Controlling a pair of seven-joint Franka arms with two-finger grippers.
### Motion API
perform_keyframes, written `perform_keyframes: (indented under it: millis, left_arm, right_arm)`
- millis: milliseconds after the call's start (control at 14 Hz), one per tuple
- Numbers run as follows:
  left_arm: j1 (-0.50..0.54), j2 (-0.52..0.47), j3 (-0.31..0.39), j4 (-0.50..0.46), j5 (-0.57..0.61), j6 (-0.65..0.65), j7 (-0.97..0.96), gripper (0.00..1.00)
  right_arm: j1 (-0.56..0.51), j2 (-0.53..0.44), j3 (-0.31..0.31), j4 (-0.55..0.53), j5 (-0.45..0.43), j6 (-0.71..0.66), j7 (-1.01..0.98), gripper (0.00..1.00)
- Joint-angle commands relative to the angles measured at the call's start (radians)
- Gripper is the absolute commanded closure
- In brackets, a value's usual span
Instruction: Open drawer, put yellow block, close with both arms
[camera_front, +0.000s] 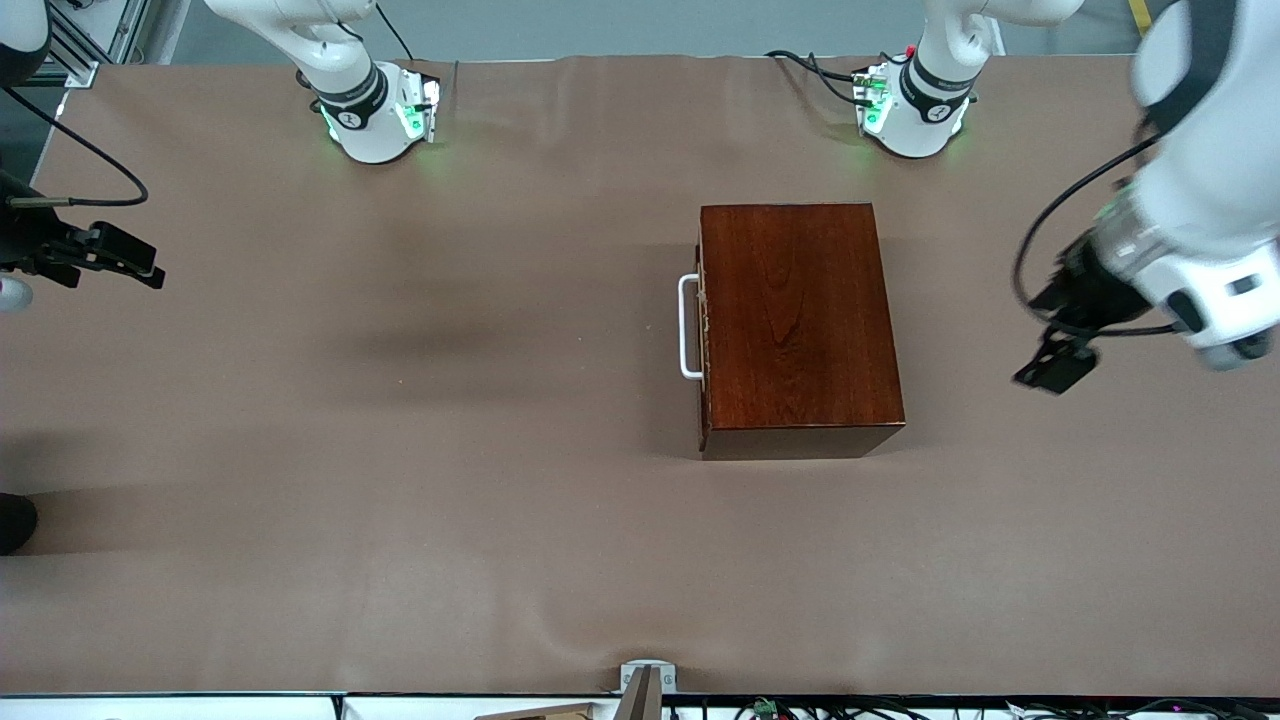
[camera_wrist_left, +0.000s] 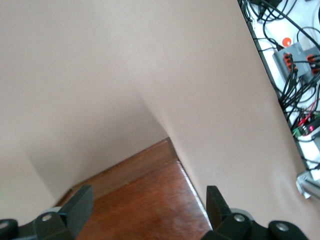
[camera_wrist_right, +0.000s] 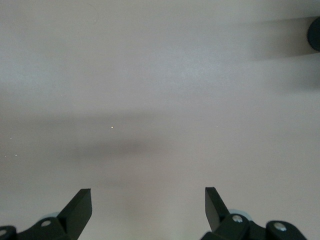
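Observation:
The dark mahogany box (camera_front: 800, 310) stands in the middle of the table with the drawer pushed in. Its white loop handle (camera_front: 688, 327) faces the right arm's end of the table. The yellow block is out of view in every frame. My left gripper (camera_front: 1055, 368) is open and empty, up in the air beside the box toward the left arm's end. Its wrist view shows the box's top (camera_wrist_left: 150, 200) between the open fingers of the left gripper (camera_wrist_left: 147, 207). My right gripper (camera_front: 125, 262) is open and empty over bare table at the right arm's end, also seen in its wrist view (camera_wrist_right: 147, 205).
The brown table cover (camera_front: 400, 450) spreads around the box. The arm bases (camera_front: 375, 110) (camera_front: 915, 105) stand along the table's edge farthest from the front camera. Cables and electronics (camera_wrist_left: 295, 55) lie along a table edge. A small metal bracket (camera_front: 645, 680) sits at the nearest edge.

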Motion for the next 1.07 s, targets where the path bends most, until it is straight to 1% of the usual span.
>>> perform_keyframes:
  millis: [0, 143, 286, 357, 500, 643, 714, 857, 1000]
  left_arm:
    - [0.028, -0.121, -0.012, -0.146, -0.018, 0.016, 0.180, 0.00]
    - [0.058, -0.195, -0.011, -0.214, -0.018, 0.017, 0.380, 0.00]
    - [0.077, -0.226, -0.009, -0.220, -0.018, -0.001, 0.549, 0.00]
    - [0.098, -0.224, -0.014, -0.203, -0.016, -0.039, 0.641, 0.00]
    - [0.144, -0.218, -0.058, -0.157, -0.010, -0.076, 0.815, 0.00]
    - [0.193, -0.215, -0.115, -0.151, 0.001, -0.109, 0.936, 0.00]
    - [0.212, -0.215, -0.139, -0.143, 0.019, -0.125, 0.984, 0.00]
    - [0.235, -0.215, -0.192, -0.121, 0.100, -0.174, 1.135, 0.00]
    - [0.255, -0.215, -0.207, -0.105, 0.099, -0.210, 1.218, 0.00]
  right_arm:
    - [-0.017, -0.009, 0.012, -0.009, -0.014, -0.002, -0.014, 0.00]
    - [-0.017, -0.009, 0.012, -0.009, -0.014, -0.002, -0.014, 0.00]
    - [-0.017, -0.009, 0.012, -0.009, -0.014, -0.002, -0.012, 0.00]
    - [-0.017, -0.009, 0.012, -0.009, -0.014, -0.002, -0.012, 0.00]
    - [-0.017, -0.009, 0.012, -0.009, -0.014, -0.003, -0.014, 0.00]
    - [-0.017, -0.009, 0.012, -0.009, -0.014, -0.003, -0.012, 0.00]
    - [-0.017, -0.009, 0.012, -0.009, -0.014, -0.003, -0.012, 0.00]
    - [-0.017, -0.009, 0.012, -0.009, -0.014, -0.003, -0.012, 0.00]
    - [-0.017, -0.009, 0.011, -0.009, -0.014, -0.006, -0.012, 0.00]
